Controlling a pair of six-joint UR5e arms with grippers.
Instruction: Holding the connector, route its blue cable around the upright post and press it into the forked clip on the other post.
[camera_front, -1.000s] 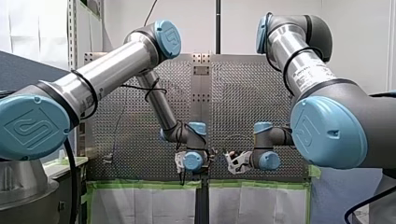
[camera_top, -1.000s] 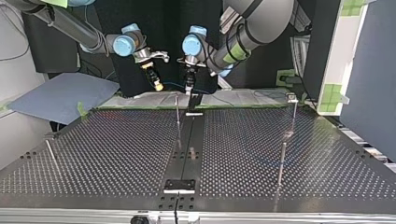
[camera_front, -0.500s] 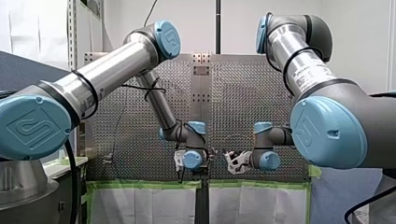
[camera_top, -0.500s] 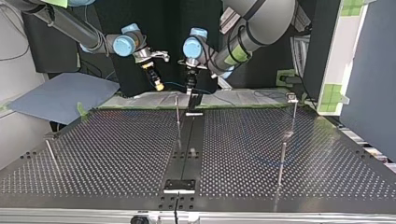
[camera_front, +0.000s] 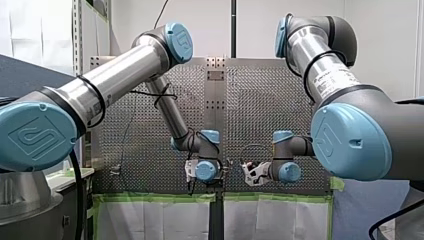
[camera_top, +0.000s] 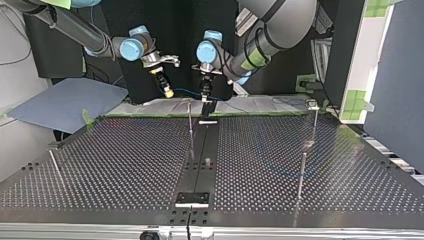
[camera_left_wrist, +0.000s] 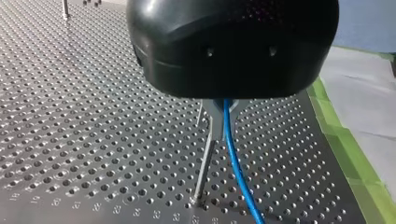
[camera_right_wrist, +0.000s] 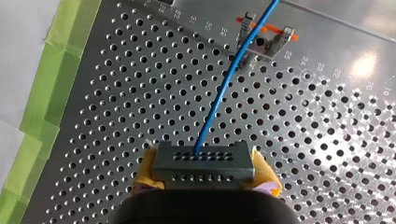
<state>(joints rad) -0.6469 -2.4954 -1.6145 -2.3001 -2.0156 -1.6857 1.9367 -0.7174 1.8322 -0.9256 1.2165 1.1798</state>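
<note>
The connector (camera_right_wrist: 204, 161) lies crosswise, clamped between the yellow pads of my right gripper (camera_right_wrist: 204, 171). Its blue cable (camera_right_wrist: 224, 88) runs straight ahead toward what looks like the forked clip (camera_right_wrist: 261, 41), though whether it is seated there I cannot tell. My left gripper (camera_left_wrist: 218, 112), the nearer arm, has its fingers narrowed on the cable and hangs just above the upright post (camera_left_wrist: 204, 170), the cable dropping close beside it.

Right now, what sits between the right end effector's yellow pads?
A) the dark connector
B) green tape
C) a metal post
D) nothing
A: the dark connector sits clamped between the right end effector's yellow pads, its blue cable running out ahead.
</note>
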